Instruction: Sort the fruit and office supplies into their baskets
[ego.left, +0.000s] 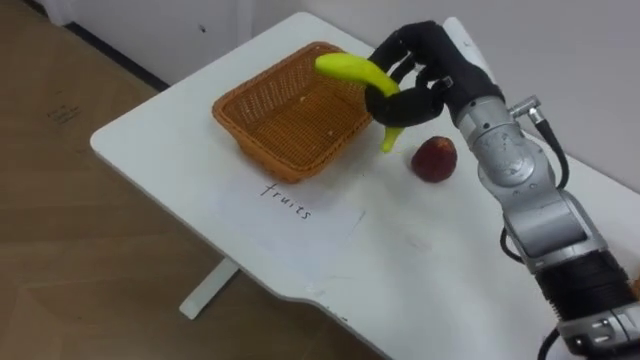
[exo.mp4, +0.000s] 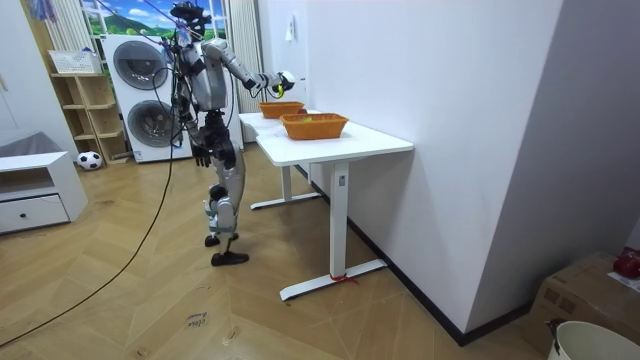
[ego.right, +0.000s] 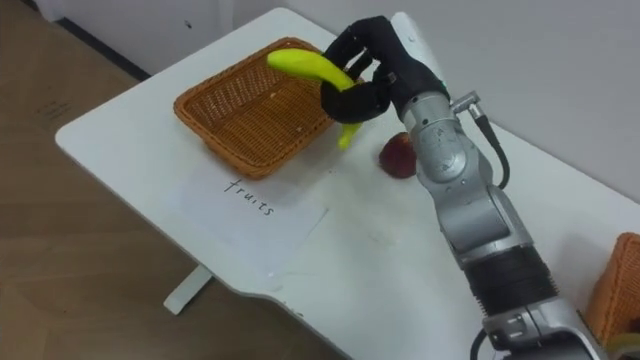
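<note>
My right hand (ego.left: 420, 75) is shut on a yellow-green banana (ego.left: 352, 69) and holds it in the air over the right rim of the empty wicker basket (ego.left: 290, 112). A paper label reading "fruits" (ego.left: 288, 201) lies on the white table in front of that basket. A red apple (ego.left: 434, 158) rests on the table just right of the basket, below my wrist. In the right eye view the hand (ego.right: 372, 72) grips the banana (ego.right: 305, 64) the same way, near the apple (ego.right: 397, 155). In the room view I stand at the table's far end with the right arm (exo.mp4: 262, 80) stretched over it.
A second wicker basket (ego.right: 618, 290) shows at the lower right edge of the table; in the room view it is the nearer basket (exo.mp4: 313, 125), holding some items. The table edge (ego.left: 150, 170) runs along the left, with wooden floor beyond. A wall lies behind the table.
</note>
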